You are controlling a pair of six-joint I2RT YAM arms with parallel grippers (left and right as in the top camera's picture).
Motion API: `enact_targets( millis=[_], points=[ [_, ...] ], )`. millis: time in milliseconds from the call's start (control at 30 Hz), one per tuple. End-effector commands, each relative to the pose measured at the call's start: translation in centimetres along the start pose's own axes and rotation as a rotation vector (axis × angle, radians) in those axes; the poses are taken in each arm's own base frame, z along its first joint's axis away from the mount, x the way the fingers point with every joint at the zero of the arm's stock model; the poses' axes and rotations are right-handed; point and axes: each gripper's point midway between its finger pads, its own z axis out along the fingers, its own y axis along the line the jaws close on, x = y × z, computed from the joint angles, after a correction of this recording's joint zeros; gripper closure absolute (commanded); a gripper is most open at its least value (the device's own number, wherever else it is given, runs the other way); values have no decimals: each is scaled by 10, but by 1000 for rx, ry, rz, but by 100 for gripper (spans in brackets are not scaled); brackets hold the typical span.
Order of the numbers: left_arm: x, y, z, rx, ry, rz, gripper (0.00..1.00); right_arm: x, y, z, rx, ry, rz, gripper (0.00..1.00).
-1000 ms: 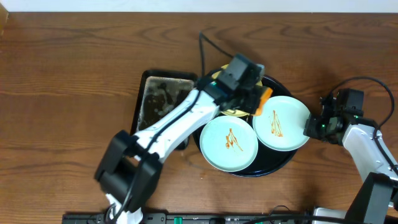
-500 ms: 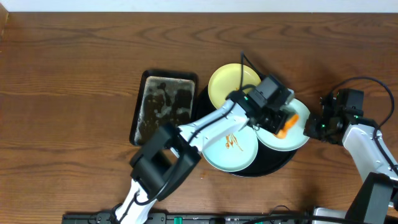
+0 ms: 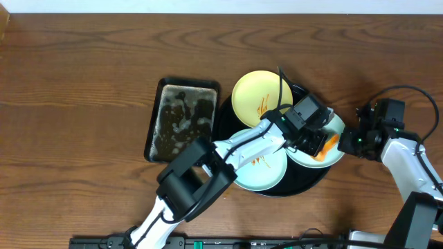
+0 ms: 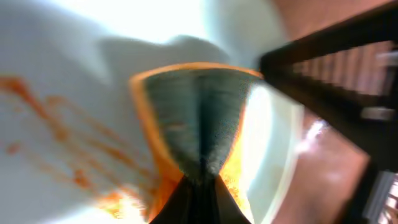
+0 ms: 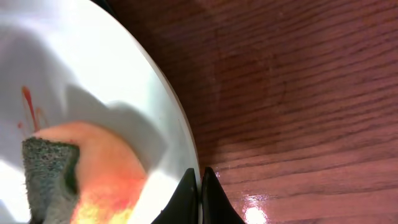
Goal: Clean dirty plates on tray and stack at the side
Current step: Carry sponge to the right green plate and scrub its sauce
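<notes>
The round black tray (image 3: 299, 185) holds three plates. The pale yellow plate (image 3: 257, 97) with brown squiggles lies at its back. One mint-green plate (image 3: 255, 171) with sauce lies at the front. The other mint-green plate (image 3: 335, 124) lies at the right. My left gripper (image 3: 320, 146) is shut on an orange sponge with a dark scrub side (image 4: 199, 124) and presses it on the right mint plate (image 4: 74, 74). My right gripper (image 3: 344, 142) is shut on that plate's right rim (image 5: 186, 149). The sponge shows in the right wrist view (image 5: 93, 180).
A rectangular wet metal pan (image 3: 181, 117) stands left of the tray. A black cable (image 3: 280, 83) runs over the yellow plate. Bare wooden table (image 3: 83, 83) lies to the left and behind, and to the right (image 5: 298, 93).
My left gripper has swung with the sponge from over the yellow plate rightward onto the right mint plate. The yellow plate is now uncovered. The right arm has not moved.
</notes>
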Motion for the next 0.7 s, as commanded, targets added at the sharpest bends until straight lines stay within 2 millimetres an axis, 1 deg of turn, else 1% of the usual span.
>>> enact_targets(
  millis=[0,133,167,233,433,567,667],
  points=[
    [-9,23,-1,-117,-46,-21,92,2,-4,0,18,12,9,99],
    [-10,45,-4,-236,-69,-19,92,3,-4,0,19,16,10,99],
    [-11,53,-6,-279,-80,-22,92,3,-4,0,19,17,10,99],
    [-14,62,-10,-322,-96,-22,92,4,-4,0,19,21,11,99],
    [-31,76,-19,-324,-141,-32,92,5,-4,0,19,25,11,99],
    [-43,79,-23,-316,-181,-35,92,6,-4,0,19,27,12,99],
    [-47,80,-24,-315,-196,-35,92,7,-4,0,20,31,12,99]
  ],
)
